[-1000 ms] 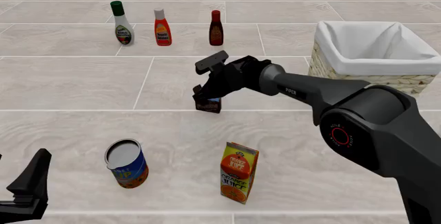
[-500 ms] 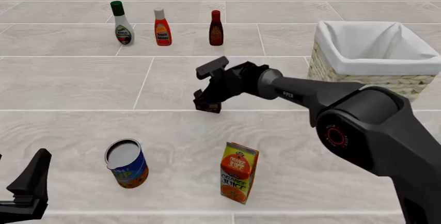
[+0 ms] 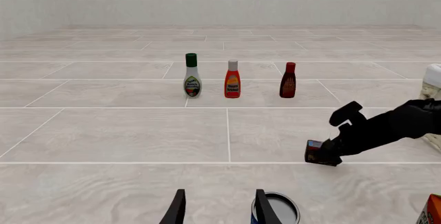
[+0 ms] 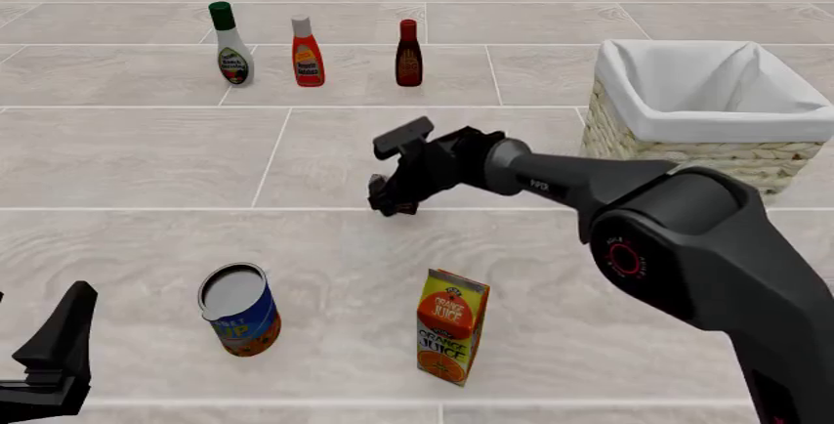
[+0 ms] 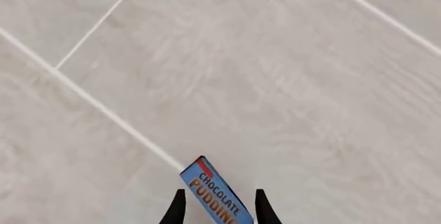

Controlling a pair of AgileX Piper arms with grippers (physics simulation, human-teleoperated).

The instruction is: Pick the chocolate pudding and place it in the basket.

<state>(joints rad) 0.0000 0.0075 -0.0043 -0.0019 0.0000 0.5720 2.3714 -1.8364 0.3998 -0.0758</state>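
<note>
Basket (image 4: 710, 102) first: you have the big wicker one with its white cloth lining standing at the far right of the tiled floor, well apart from the carton and on the right arm's own side. Your right gripper (image 4: 389, 194) reaches out ahead of centre, and the chocolate pudding (image 5: 216, 197) sits between its fingers; the right wrist view shows the blue printed edge of the carton running forward out of the narrow gap, long axis roughly along the fingers, a fingertip close on each side. I judge you have not clamped it yet, as the fingers are still open around it. From the left wrist view the chocolate pudding is a small dark box low at the gripper's tip, on the floor. The coming move turns on this: the basket lies to the right and a little beyond the carton, so clamp it and lift before you swing right over the rim. Your left gripper (image 3: 219, 208) idles near the tin can (image 4: 240, 309), fingers moderately apart, holding nothing.
</note>
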